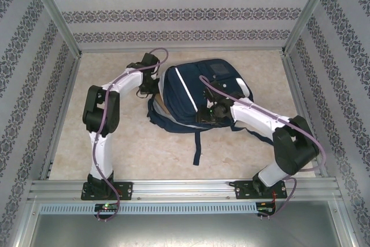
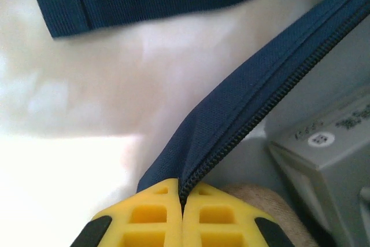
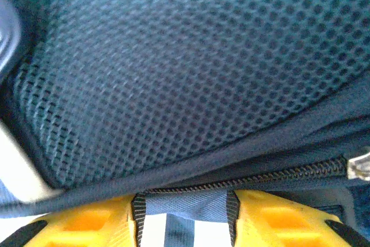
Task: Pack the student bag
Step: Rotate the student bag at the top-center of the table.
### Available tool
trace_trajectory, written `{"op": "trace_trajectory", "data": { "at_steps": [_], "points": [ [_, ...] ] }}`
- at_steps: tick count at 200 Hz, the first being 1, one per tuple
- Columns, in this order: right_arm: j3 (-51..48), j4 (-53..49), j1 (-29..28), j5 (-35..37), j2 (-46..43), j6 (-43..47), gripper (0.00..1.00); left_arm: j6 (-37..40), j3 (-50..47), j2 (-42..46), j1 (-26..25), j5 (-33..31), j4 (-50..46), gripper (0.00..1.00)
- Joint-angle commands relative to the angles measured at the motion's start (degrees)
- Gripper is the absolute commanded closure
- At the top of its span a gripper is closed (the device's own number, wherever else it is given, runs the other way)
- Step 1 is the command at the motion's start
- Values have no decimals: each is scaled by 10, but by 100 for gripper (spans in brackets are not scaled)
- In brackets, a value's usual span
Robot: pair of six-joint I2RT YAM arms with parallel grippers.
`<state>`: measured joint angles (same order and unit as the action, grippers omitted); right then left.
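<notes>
The student bag (image 1: 193, 88) lies flat in the middle of the table, navy blue with a thin white stripe. My left gripper (image 1: 151, 88) is at the bag's left edge. In the left wrist view the left gripper (image 2: 182, 198) has its yellow fingers pressed together on the bag's zipper edge (image 2: 260, 102). My right gripper (image 1: 211, 114) rests on the bag's near side. In the right wrist view the right gripper (image 3: 185, 203) has its yellow fingers apart, a strip of blue webbing (image 3: 185, 206) lying between them under a zipper line and dark mesh (image 3: 185, 67).
A loose strap (image 1: 197, 146) trails from the bag toward the near edge. Grey lining with a label (image 2: 329, 143) and something beige (image 2: 260, 201) show inside the opening. A metal zipper pull (image 3: 359, 166) sits at the right. Patterned walls enclose the table.
</notes>
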<state>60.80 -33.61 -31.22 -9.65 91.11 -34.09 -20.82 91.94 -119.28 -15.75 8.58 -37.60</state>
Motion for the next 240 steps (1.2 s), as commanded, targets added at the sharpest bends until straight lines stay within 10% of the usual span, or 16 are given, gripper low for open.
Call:
{"op": "trace_trajectory", "data": {
  "at_steps": [1, 80, 123, 181, 240],
  "points": [
    [51, 30, 41, 53, 41, 32, 58, -59, -92, 70, 2, -13, -5, 100],
    [232, 7, 160, 23, 187, 99, 57, -320, -361, 289, -169, -53, 63, 97],
    [285, -5, 191, 6, 203, 99, 54, -411, -350, 356, -261, -126, 19, 53],
    [217, -4, 160, -24, 83, 75, 51, -407, -309, 476, -247, -231, -168, 15],
    [112, 17, -33, 3, -7, 18, 52, -252, -304, 453, -64, -105, -14, 18]
  ]
}}
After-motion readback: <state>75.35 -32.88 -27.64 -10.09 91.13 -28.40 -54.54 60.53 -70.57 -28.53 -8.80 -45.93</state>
